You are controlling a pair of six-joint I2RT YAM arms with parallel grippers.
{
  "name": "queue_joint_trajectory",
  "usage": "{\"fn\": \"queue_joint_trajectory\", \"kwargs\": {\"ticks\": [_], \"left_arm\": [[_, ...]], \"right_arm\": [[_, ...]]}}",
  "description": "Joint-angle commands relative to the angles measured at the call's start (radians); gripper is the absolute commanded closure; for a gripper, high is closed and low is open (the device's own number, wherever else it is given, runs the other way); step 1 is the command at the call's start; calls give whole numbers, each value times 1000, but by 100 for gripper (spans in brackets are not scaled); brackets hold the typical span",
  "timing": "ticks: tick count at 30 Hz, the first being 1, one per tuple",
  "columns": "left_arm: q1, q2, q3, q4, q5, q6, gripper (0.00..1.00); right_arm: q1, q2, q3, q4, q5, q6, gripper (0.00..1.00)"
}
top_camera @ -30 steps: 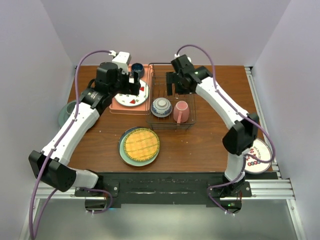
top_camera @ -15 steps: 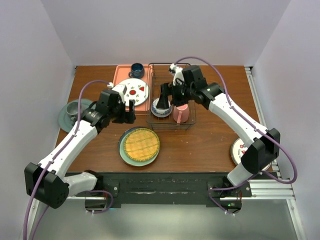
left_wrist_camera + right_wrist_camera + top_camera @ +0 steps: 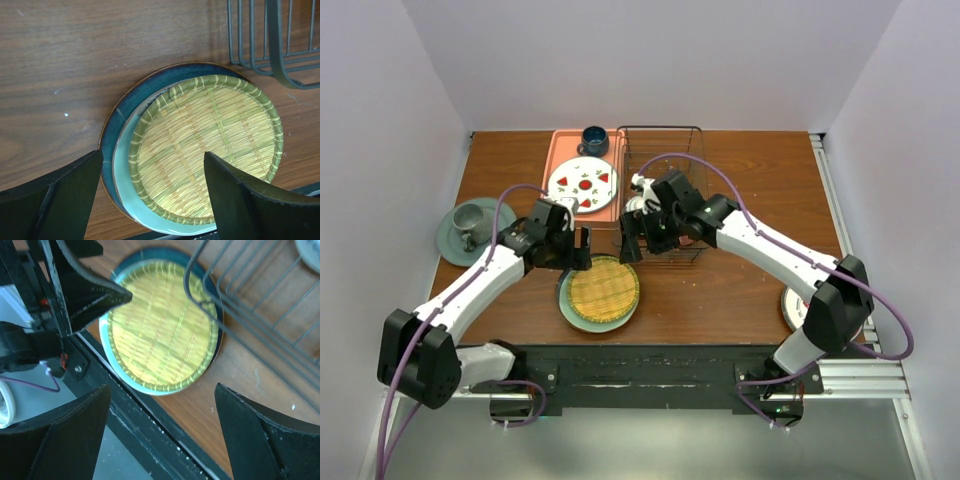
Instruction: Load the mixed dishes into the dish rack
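The yellow woven-look plate (image 3: 604, 288) lies on a stack of a light teal plate (image 3: 121, 167) and a dark blue-rimmed plate (image 3: 119, 111) near the table's front edge. My left gripper (image 3: 582, 248) hangs open just above the stack's back left rim, with nothing between its fingers (image 3: 152, 159). My right gripper (image 3: 628, 240) is open and empty (image 3: 162, 388) over the stack's back right, at the front left corner of the dish rack (image 3: 665, 150). The right arm partly hides the white bowl and pink mug in the rack. The yellow plate (image 3: 160, 330) also shows in the right wrist view.
The pink tray (image 3: 560, 150) behind the left arm carries a white plate with red marks (image 3: 583, 185) and a dark blue cup (image 3: 594, 140). A grey mug on a teal saucer (image 3: 470, 228) stands at far left. Another red-marked white plate (image 3: 798, 305) lies at front right.
Both arms have swung from the back of the table toward the front. The left gripper left the tray, the right left the rack; both now hang over the yellow plate stack.
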Motion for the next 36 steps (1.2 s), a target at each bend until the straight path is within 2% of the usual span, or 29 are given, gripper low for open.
{"fn": "queue_joint_trajectory", "kwargs": {"ticks": [1, 8, 13, 17, 19, 22, 23, 25, 26, 29, 32, 36], "left_arm": [[7, 18, -32, 37, 50, -12, 15], [7, 27, -52, 43, 72, -28, 18], [7, 32, -75, 48, 105, -64, 21], [7, 32, -111, 51, 133, -87, 23], [7, 30, -117, 54, 145, -90, 23], [7, 17, -132, 59, 168, -95, 27], [7, 8, -144, 69, 176, -97, 33], [7, -3, -157, 75, 202, -101, 38], [7, -12, -169, 85, 208, -103, 44], [7, -31, -187, 88, 227, -109, 52], [7, -54, -200, 83, 233, -110, 57], [7, -81, -204, 72, 231, -110, 59]], "right_arm": [[49, 13, -35, -27, 101, 77, 13], [92, 53, -150, 66, 170, 166, 23], [112, 88, -229, 223, 264, 248, 28], [135, 94, -301, 426, 302, 292, 30], [143, 105, -327, 461, 311, 318, 31], [154, 137, -325, 464, 331, 323, 31], [155, 143, -328, 458, 339, 321, 32], [158, 146, -342, 444, 347, 327, 33], [160, 142, -351, 439, 350, 331, 34], [161, 119, -396, 413, 359, 347, 38], [163, 79, -451, 404, 368, 369, 45], [165, 27, -497, 358, 387, 381, 55]]}}
